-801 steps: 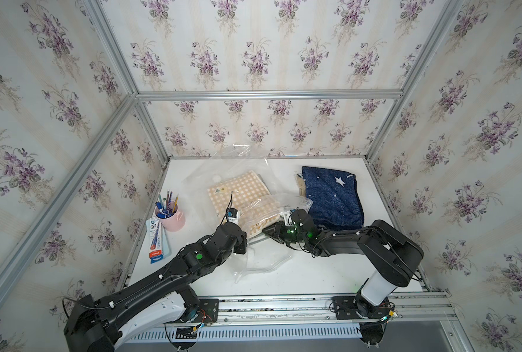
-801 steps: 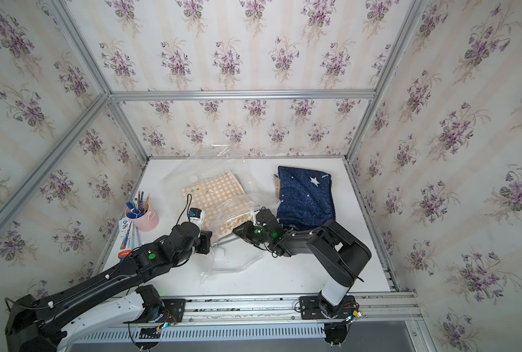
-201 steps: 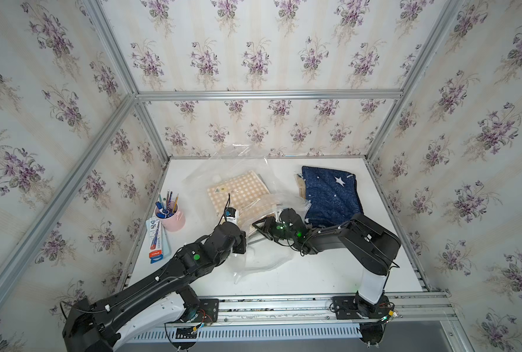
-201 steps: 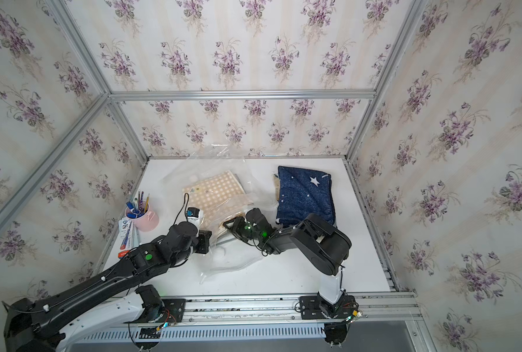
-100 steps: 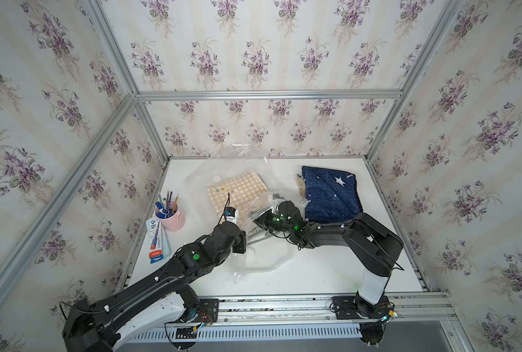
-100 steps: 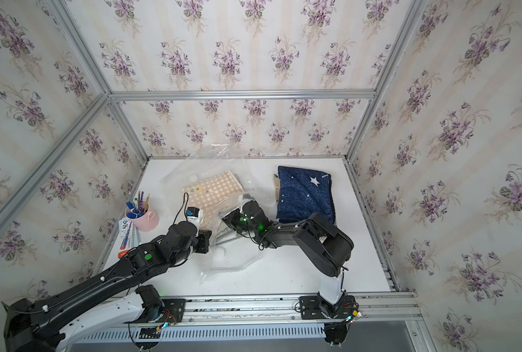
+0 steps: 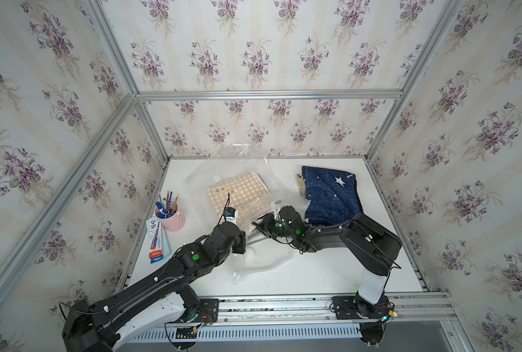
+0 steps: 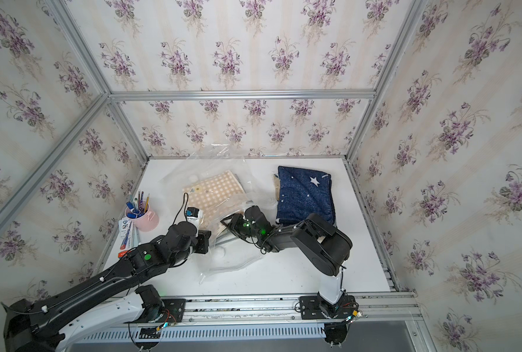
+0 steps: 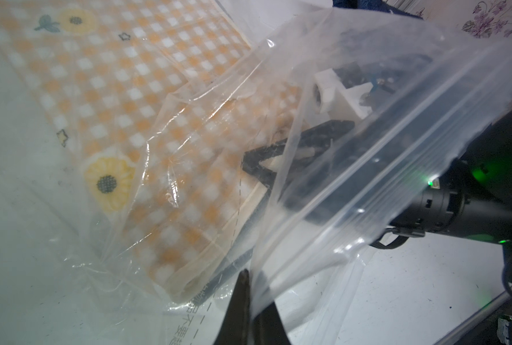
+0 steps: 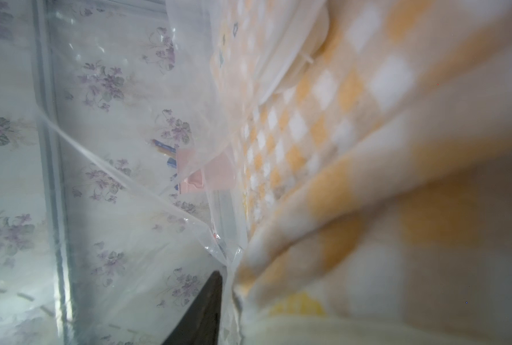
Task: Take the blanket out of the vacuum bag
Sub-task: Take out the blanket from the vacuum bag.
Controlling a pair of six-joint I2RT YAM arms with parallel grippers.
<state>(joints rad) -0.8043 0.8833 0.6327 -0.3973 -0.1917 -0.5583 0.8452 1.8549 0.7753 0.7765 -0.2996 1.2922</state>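
The vacuum bag (image 7: 270, 259) (image 8: 241, 259) lies crinkled across the middle of the white table. An orange-and-white checked blanket (image 7: 238, 190) (image 8: 214, 189) (image 9: 114, 89) is folded inside it. My left gripper (image 9: 250, 286) (image 7: 247, 242) is shut on the bag's lifted mouth film. My right gripper (image 7: 258, 227) (image 8: 227, 224) reaches in through the mouth to the blanket's near edge. Seen through the film, its dark fingers (image 9: 278, 149) straddle a cream fold. In the right wrist view one finger (image 10: 208, 307) shows and the blanket (image 10: 368, 149) hides the other, so the grip is unclear.
A folded navy star blanket (image 7: 330, 195) lies on the table to the right, outside the bag. A pink cup of pens (image 7: 172, 217) and a flat blue-and-white box (image 7: 156, 240) stand by the left wall. The bag's white valve cap (image 7: 216, 177) is at the back.
My right gripper has pushed farther left, deeper into the bag and onto the blanket's edge. My left gripper has held the bag's mouth without moving.
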